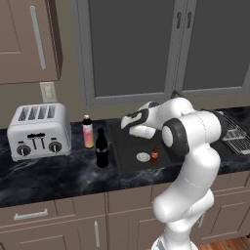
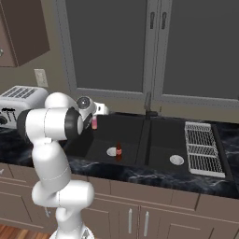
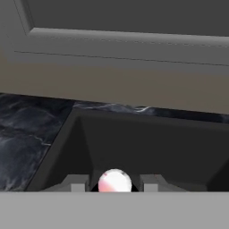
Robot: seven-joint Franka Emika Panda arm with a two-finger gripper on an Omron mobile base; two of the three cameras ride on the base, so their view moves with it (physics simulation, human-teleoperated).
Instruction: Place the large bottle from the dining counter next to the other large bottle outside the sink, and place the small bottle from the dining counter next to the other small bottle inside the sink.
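Small bottle (image 3: 114, 181) sitting clamped between gripper (image 3: 114, 184) fingertips over sink (image 3: 147, 147); its white rounded end facing the hand camera, long axis running along the fingers.

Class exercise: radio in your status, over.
Tool shut on small bottle, over sink. Black large bottle stands beside pink-orange bottle on counter. Red small bottle inside, nothing blocking.

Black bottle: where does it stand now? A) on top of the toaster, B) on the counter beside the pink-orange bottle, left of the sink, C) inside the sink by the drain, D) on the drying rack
B: the black bottle stands upright on the counter just in front of the pink-orange bottle, outside the sink's left edge.
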